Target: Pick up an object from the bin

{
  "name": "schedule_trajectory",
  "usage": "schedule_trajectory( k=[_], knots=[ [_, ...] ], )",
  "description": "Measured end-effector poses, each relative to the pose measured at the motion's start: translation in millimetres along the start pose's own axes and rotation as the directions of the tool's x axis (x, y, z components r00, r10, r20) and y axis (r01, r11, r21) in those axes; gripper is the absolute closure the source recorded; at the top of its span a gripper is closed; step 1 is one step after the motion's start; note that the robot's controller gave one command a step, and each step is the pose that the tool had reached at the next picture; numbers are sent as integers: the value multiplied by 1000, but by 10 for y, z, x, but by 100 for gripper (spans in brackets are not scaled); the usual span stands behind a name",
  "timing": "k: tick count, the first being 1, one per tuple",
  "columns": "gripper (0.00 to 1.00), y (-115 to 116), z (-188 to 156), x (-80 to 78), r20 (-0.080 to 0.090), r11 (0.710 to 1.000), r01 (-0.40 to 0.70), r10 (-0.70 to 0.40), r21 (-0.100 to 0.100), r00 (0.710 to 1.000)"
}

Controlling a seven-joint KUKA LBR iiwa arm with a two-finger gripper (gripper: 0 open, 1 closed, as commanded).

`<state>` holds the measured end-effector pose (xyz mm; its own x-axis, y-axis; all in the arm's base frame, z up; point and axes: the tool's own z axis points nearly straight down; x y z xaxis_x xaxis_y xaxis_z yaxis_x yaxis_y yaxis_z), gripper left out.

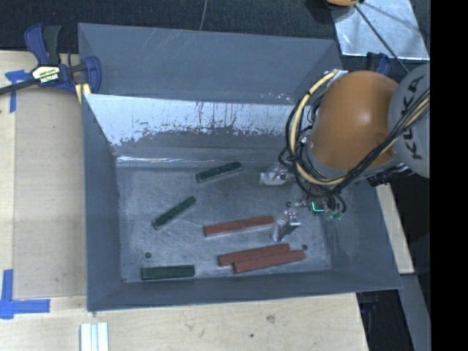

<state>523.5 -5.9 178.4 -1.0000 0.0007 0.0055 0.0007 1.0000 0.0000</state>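
Note:
My gripper (285, 227) hangs low over the right half of the bin floor, under the orange wrist cover. Its metal tip sits just past the right end of a long reddish-brown bar (238, 227) that lies nearly level. Two more reddish-brown bars (259, 258) lie side by side just below the gripper, slightly tilted. Nothing shows between the fingers.
Three dark green bars lie further left: one near the back wall (218, 171), one tilted at mid-left (173, 212), one along the front edge (168, 272). The arm and its cables cover the bin's right side.

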Motion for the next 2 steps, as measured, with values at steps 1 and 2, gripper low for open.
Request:
schedule_trajectory(
  k=[1,2],
  knots=[
    [0,-1,-43,-18,8,1000,0,0,0,1000],
    [100,97,1016,-52,19,993,-117,117,-2,993]
  ],
)
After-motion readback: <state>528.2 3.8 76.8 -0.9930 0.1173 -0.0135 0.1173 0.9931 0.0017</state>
